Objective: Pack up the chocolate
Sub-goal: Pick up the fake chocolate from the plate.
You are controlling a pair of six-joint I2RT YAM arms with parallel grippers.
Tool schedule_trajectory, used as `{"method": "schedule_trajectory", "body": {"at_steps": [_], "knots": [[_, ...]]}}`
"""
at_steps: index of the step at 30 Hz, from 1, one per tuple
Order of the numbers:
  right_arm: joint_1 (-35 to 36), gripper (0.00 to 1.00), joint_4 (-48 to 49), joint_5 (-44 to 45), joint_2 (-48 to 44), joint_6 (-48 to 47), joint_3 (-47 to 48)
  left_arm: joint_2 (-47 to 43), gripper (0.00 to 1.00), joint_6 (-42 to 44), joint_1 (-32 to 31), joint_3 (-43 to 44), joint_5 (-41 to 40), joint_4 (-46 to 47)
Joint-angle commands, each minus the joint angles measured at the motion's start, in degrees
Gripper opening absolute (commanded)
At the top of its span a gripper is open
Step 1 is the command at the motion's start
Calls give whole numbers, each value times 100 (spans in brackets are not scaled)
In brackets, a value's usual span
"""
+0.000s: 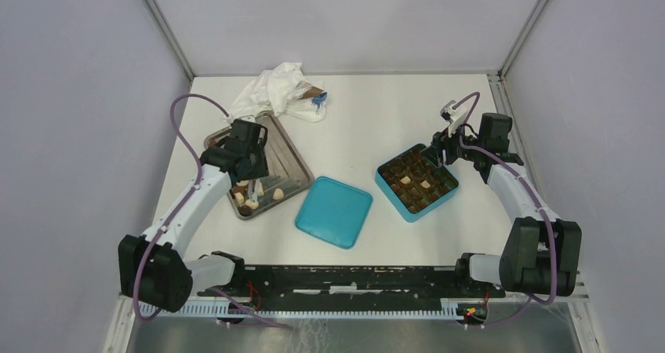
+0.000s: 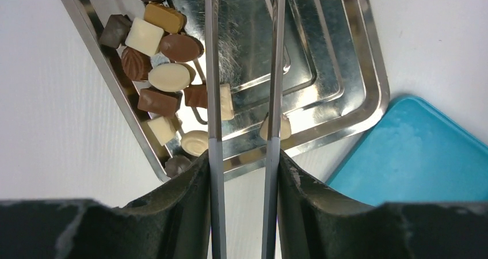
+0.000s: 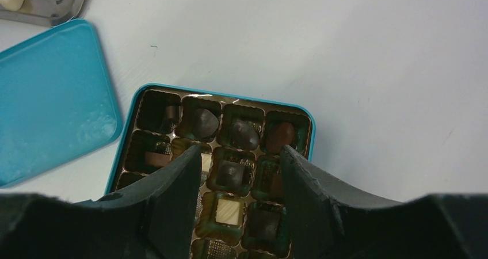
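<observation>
From above, a white table (image 1: 368, 125) carries a steel tray (image 1: 294, 161) on the left, a teal lid (image 1: 333, 211) lying flat in the middle and an open teal box (image 1: 390, 196) on the right, with a crumpled white cloth (image 1: 274, 90) at the far edge. The left gripper (image 1: 257, 172) hangs over the tray's near end, where loose chocolate (image 1: 251, 204) lies. The right gripper (image 1: 439, 155) hovers over the box's far corner. From the left wrist, two thin fingers (image 2: 213, 69) run parallel and apart, with bare tray (image 2: 339, 69) showing between them. Their tips are cut off by the frame's top edge. Dark, brown and cream chocolate (image 2: 168, 76) clusters along the tray's left rim, and one cream piece lies under each finger. The lid (image 2: 414, 149) sits just beside the tray's corner. From the right wrist, the right gripper (image 3: 240, 152) stands with its jaws apart and holds nothing. It is above the box (image 3: 230, 98), whose cells partly hold chocolate (image 3: 205, 122). The lid (image 3: 52, 98) lies to the left.
</observation>
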Motion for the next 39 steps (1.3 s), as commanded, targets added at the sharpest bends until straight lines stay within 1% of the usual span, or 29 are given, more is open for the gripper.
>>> {"method": "schedule_trajectory", "body": {"at_steps": [1,5,10,22,28,32,36,39], "knots": [[17,58,69,-148,31,-113,20,491,46,614,207,582,139,41],[16,58,26,-122,93,-167,23,989,46,787,329,821,112,34],[18,58,27,-109,128,-176,32,1405,46,904,476,1057,33,-29],[20,58,-9,-83,206,-202,51,2011,45,1045,677,1334,53,-159],[24,58,-28,-82,231,-216,50,2138,40,1061,717,1370,114,-167],[24,58,-47,-87,226,-238,59,2213,38,1059,733,1396,176,-175],[24,58,-57,-82,213,-247,51,2234,31,1060,747,1405,217,-177],[24,58,-55,-82,227,-247,56,2246,29,1068,756,1421,221,-177]]}}
